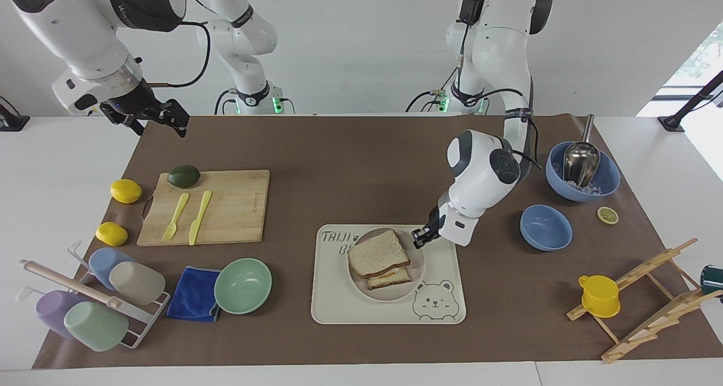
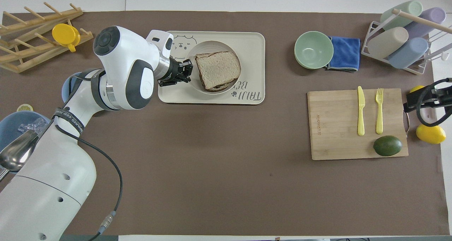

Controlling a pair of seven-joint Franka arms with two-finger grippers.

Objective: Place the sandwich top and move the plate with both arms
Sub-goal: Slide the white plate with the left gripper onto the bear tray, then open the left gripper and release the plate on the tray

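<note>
1. We judge the first step done: the sandwich top [image 1: 378,253] lies on the lower slice, on the plate [image 1: 415,276].
2. The plate sits on the cream tray [image 1: 390,312], nearer the robots than the tray's bear drawing.
3. Our left gripper [image 1: 422,237] is at the plate's rim on the tray's left-arm side; it looks clamped on the rim, though we cannot tell for sure.
4. Our right gripper [image 1: 151,116] waits in the air, well apart from the tray, over the mat's edge near the cutting board [image 1: 226,205]; its fingers look spread and hold nothing.
5. What seems left is to let go of the plate; the right arm takes no part in the carry here.
6. The tray rests on a brown mat [image 1: 350,148] over a white table, with a plain white wall at the robots' end.
</note>
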